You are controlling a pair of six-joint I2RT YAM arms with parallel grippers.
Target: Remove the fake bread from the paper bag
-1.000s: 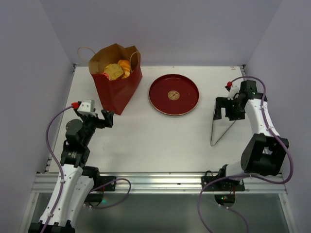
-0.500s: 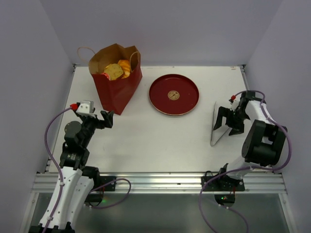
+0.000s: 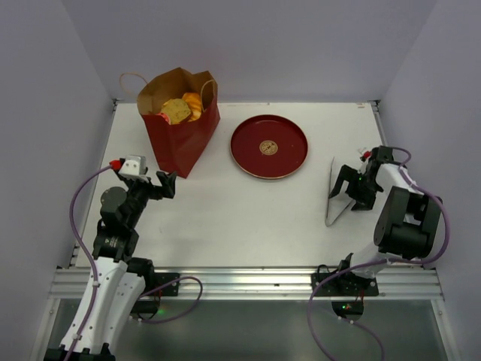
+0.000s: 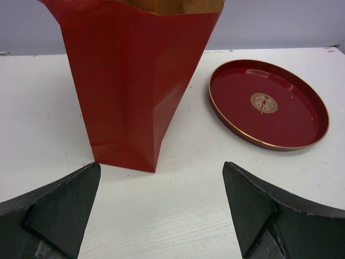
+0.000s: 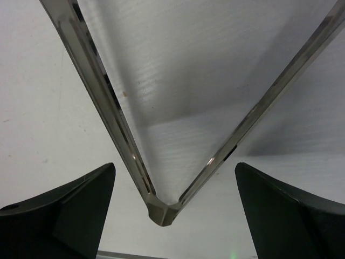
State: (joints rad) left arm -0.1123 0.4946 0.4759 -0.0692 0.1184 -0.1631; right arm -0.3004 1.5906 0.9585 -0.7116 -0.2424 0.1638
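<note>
The dark red paper bag [image 3: 180,139] stands upright at the far left of the table, its mouth open. Golden fake bread [image 3: 183,107] shows inside the top of it. In the left wrist view only the bag's red front [image 4: 135,81] shows and the bread is hidden. My left gripper [image 3: 165,184] is open and empty, just in front of the bag's base, with bare table between its fingers [image 4: 59,205]. My right gripper [image 3: 349,186] is open, low over the table at the right, far from the bag.
A round dark red plate [image 3: 269,147] lies right of the bag and also shows in the left wrist view [image 4: 268,102]. Metal V-shaped tongs [image 3: 332,199] lie on the table under my right gripper; their joined end [image 5: 161,213] sits between its open fingers.
My right gripper has come down and toward the near edge, over the tongs. The left arm, bag, bread and plate have not moved.
</note>
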